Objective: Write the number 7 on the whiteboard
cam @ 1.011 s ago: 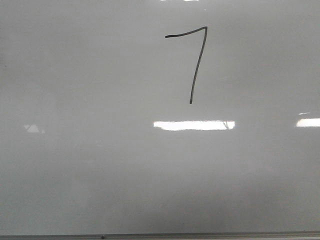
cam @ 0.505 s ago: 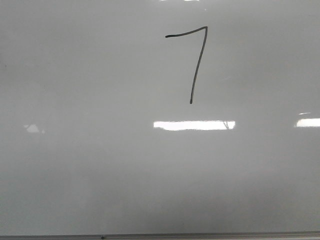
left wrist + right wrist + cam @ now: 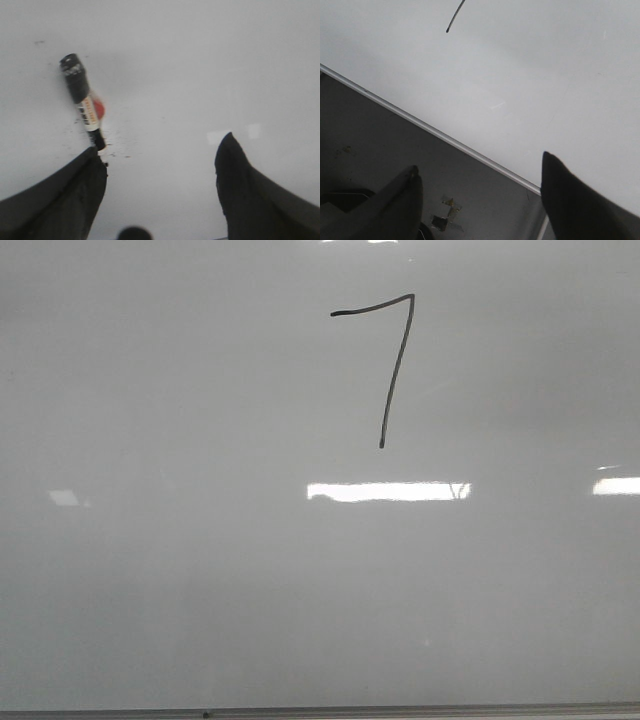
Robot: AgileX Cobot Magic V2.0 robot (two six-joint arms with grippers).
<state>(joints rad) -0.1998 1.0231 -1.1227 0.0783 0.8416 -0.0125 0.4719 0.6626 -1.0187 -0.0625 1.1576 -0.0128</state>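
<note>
One complete number 7 (image 3: pixel 392 360) on whiteboard (image 3: pixel 200 590), upper centre of front view; writing looks done. Marker (image 3: pixel 82 102) lies free; left gripper (image 3: pixel 162 165) and right gripper (image 3: pixel 480 177) wide, empty

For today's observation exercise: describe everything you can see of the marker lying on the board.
The marker shows only in the left wrist view. It is a short black pen with a white and orange label band and a red blur beside it, lying flat and slanted on the whiteboard. One end lies at the edge of a finger of the left gripper, which is open. Small dark specks dot the board around it.
</note>
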